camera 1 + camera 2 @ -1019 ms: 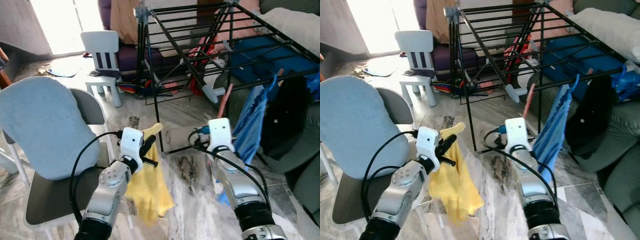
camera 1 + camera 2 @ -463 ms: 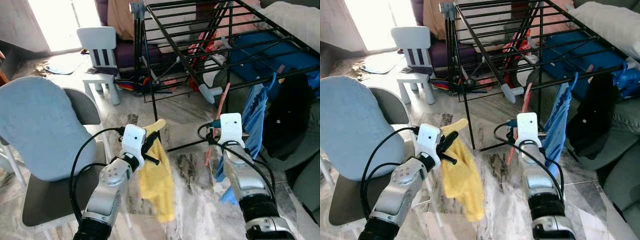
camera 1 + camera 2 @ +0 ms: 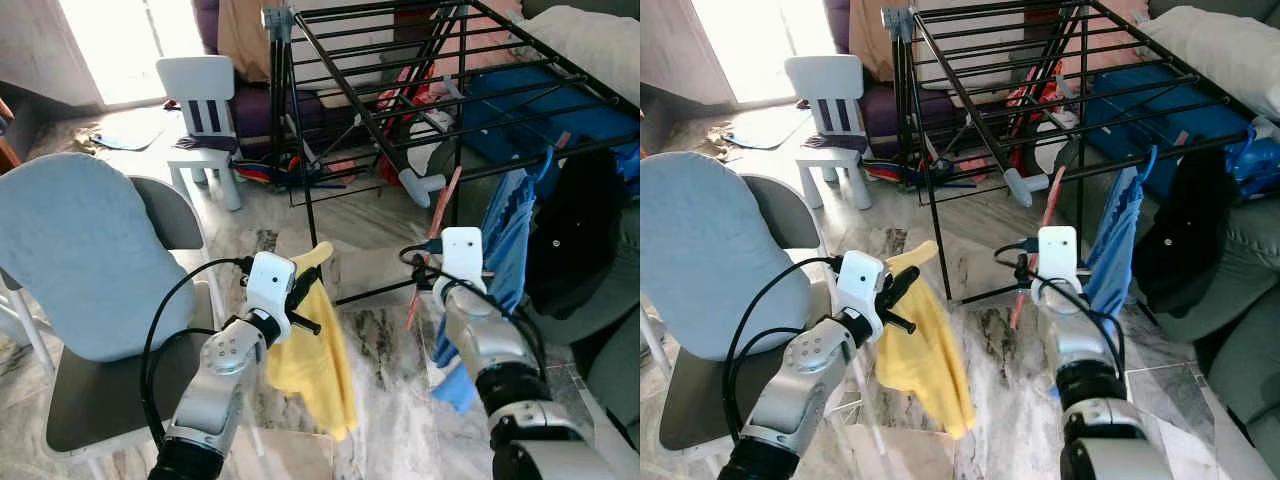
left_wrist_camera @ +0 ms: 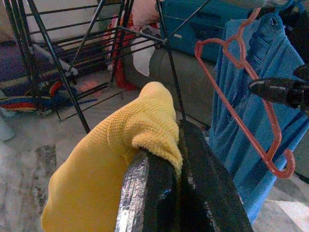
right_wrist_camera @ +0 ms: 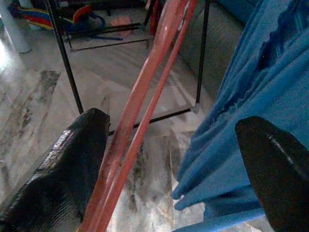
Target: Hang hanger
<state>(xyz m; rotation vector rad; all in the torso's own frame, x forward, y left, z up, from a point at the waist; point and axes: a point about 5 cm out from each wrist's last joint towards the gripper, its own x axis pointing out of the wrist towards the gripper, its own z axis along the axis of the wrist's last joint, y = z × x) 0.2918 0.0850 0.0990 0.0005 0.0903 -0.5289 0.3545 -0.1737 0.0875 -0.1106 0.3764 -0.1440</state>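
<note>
Clearly the red hanger point(image 4: 251, 104) already hangs from the black drying rack point(image 3: 420, 90). My right end effector point(image 5: 164, 159) stands with its fingers spread wide, the hanger's red bars passing close by one finger point(image 5: 63, 164); I cannot tell whether that finger actually touches them, and nothing pinches them. From my head camera the hanger stands nearly upright at about 3 o'clock from centre, just beside the blue garment point(image 3: 500, 250) draped off the rack's near edge.

My left end effector point(image 4: 166, 159) is pressed together on the yellow cloth point(image 3: 315, 360), which hangs down from it at roughly 6 o'clock. So, as I judge it, the cloth is picked up but not on the hanger, and the hanger itself is already on the rack.

Below is a marbled grey floor point(image 3: 390, 340). A chair with a pale blue cushion point(image 3: 85, 250) sits at 9 o'clock, a small white child's chair point(image 3: 205, 110) at 11 o'clock near the bright doorway, and a grey sofa with a dark garment point(image 3: 575, 230) at 3 o'clock.
</note>
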